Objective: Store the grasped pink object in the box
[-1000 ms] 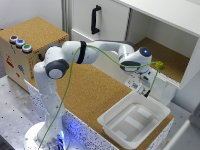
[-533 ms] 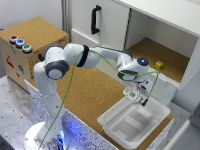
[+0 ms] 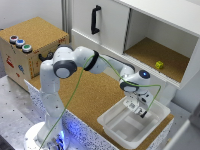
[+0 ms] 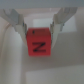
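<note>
One arm reaches across the cork-topped bench [image 3: 95, 95], its hand [image 3: 140, 106] lowered over the box [image 3: 150, 129], which sits at the bench's corner toward the exterior view's right. Wrist view: the hand is closed on the pink object [image 4: 40, 44], a small cube-like block held between the two fingers [image 4: 18, 21], with a dark mark on its visible face. Pale tub wall and floor fill the background behind the block, so the object appears to lie directly above the box interior, already within the rim or close to it; the exterior view is too coarse to show the block itself. The relation that governs the coming move is vertical: box floor lies straight beneath the held block, so release calls for little or no sideways travel, judged from these views. The block shows no marked long axis. Surroundings: a white cabinet [image 3: 115, 25] with a dark handle [image 3: 94, 19] behind the arm, an open shelf holding a small yellow piece [image 3: 159, 64], and a brown box with coloured buttons [image 3: 30, 47] at the exterior view's left. Nothing stands between hand and tub; the near rim is the only edge close to the fingers.
</note>
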You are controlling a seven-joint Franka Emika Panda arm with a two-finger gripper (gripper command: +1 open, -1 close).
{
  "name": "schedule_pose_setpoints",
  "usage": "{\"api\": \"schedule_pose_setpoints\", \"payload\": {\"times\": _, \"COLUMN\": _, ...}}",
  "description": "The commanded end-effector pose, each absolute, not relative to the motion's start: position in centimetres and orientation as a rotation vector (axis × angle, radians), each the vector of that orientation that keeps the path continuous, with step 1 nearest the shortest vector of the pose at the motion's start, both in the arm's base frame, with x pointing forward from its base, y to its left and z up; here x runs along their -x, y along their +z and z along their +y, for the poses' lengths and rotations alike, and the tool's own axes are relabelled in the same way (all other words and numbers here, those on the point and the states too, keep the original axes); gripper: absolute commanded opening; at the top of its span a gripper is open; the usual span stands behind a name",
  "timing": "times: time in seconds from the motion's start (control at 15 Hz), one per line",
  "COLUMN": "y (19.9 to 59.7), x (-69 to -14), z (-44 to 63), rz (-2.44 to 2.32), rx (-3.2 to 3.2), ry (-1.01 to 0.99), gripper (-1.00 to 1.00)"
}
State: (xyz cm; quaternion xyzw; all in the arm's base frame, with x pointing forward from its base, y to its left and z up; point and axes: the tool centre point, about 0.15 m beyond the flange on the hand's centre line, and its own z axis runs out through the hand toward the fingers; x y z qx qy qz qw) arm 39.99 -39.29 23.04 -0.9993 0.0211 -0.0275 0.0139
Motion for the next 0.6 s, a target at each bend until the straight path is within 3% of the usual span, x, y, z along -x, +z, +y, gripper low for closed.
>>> {"api": "schedule_pose_setpoints", "payload": {"times": 0.0, "y": 27.8, "x": -39.8, "z": -38.1, "rz": 0.004, "rx": 3.122, "ry": -0.117, "gripper": 1.0}}
{"api": "schedule_pose_setpoints", "payload": {"times": 0.2, "y": 32.6, "x": -38.9, "z": -37.2, "rz": 0.036, "rx": 3.088, "ry": -0.219, "gripper": 1.0}}
{"api": "schedule_pose_setpoints", "payload": {"times": 0.53, "y": 42.9, "x": -41.8, "z": -33.4, "rz": -0.061, "rx": 3.044, "ry": -0.46, "gripper": 1.0}}
